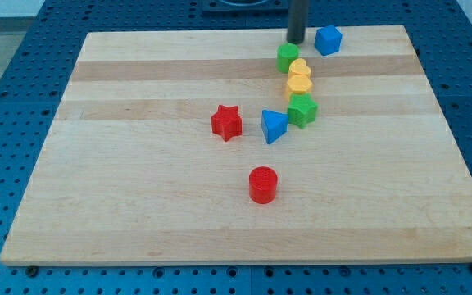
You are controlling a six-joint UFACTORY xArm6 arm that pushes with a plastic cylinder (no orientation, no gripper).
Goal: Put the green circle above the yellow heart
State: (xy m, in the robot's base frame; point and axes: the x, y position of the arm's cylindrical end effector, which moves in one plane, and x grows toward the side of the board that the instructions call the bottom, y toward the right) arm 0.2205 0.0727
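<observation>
The green circle sits near the view's top, touching the upper left side of the yellow heart. A yellow hexagon lies just below the heart, and a green star below that. My tip is at the view's top, just above and slightly right of the green circle, close to it. The rod rises out of the frame.
A blue block lies right of my tip near the board's top edge. A blue triangle is left of the green star. A red star and a red cylinder lie lower on the wooden board.
</observation>
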